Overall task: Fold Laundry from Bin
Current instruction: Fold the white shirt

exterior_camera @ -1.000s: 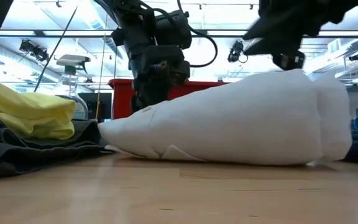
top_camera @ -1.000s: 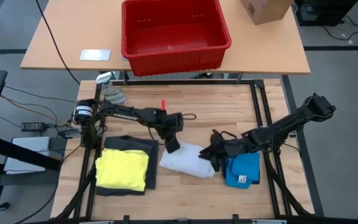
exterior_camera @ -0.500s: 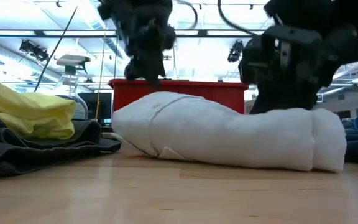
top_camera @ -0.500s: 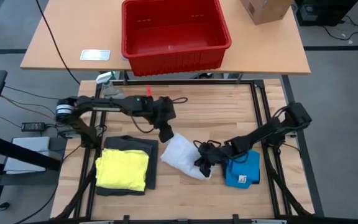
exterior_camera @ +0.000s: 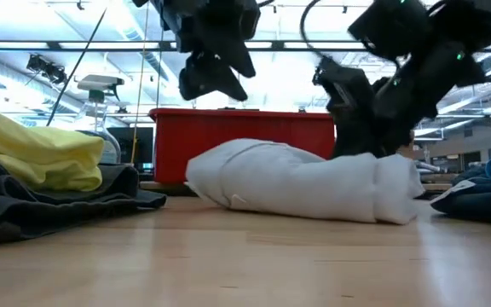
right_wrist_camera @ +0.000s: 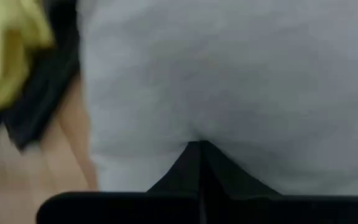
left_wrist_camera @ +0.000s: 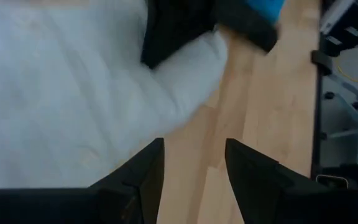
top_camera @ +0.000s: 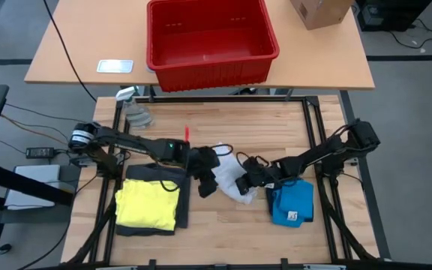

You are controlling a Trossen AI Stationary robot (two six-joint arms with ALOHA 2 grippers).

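- White garment (top_camera: 231, 178) bunched in a soft roll at table centre, betw. yellow/dark grey stack (top_camera: 152, 204) at 8 o'clock and blue garment (top_camera: 292, 204) at 4 o'clock.
- Red bin (top_camera: 211, 41) at 12 o'clock on the far table, looks emptied.
- Left gripper (top_camera: 207, 182) hovering just above the white roll's 9 o'clock end; fingers (left_wrist_camera: 143, 176) spread apart, nothing betw. them.
- Right gripper (top_camera: 255, 174) pressed against the roll's 3 o'clock end; fingers (right_wrist_camera: 199, 163) closed tip to tip, white cloth right at the tips, pinch on a fold not confirmed.
- Handling, prob.: light, limp, no stiffness; sags and unrolls if lifted by one point; slides easily on smooth wood.
- Best hold, likely: both ends or a folded edge, pinched through all layers, not the puffy middle.
- Low risk of damage; main risk = fold coming undone.
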